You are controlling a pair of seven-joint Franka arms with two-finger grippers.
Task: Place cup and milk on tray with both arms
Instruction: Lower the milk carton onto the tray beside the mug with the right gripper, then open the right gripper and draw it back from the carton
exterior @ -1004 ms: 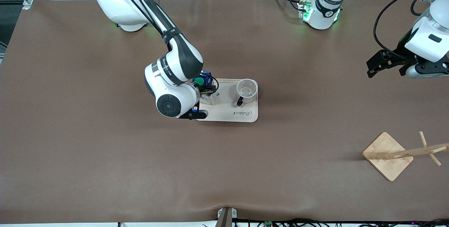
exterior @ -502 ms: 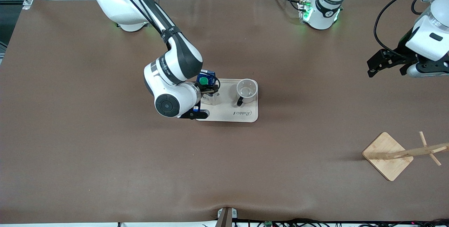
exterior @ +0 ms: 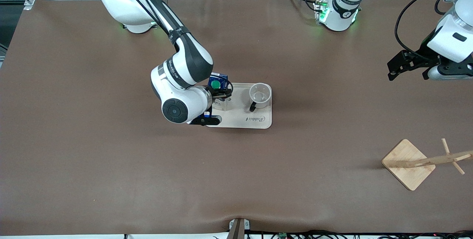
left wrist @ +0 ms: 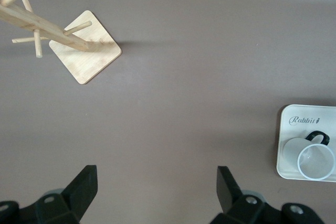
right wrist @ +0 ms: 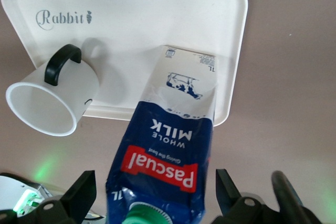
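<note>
The brown bench (exterior: 111,157) carries everything, and the step in hand looks like the very end of the job: the release of the second item, with both arms clearing off to follow. The right arm (exterior: 140,6) reaches from its base to the middle of the bench, while the left arm (exterior: 452,36) waits high over its own end of the bench, well apart from the work. A wooden stand (exterior: 408,163) sits near the left arm's end, nearer the front camera, and plays no part. The cream tray (exterior: 240,120) lies mid-bench with both goods on it. The milk (exterior: 217,84) stands upright at the tray's end toward the right arm, its base on the tray surface in the right wrist view (right wrist: 186,87). The right tool (right wrist: 152,190) sits over the carton's top with its fingers spread wide to either side and clear of the carton's sides, so the carton appears to be let go. The cup (exterior: 260,96) stands upright at the tray's end toward the left arm, handle turned toward the front camera. The left tool (left wrist: 157,192) hangs with fingers apart, holding nothing. The next move calls for a straight lift of the right tool, so neither finger brushes the tall, tippable carton.
</note>
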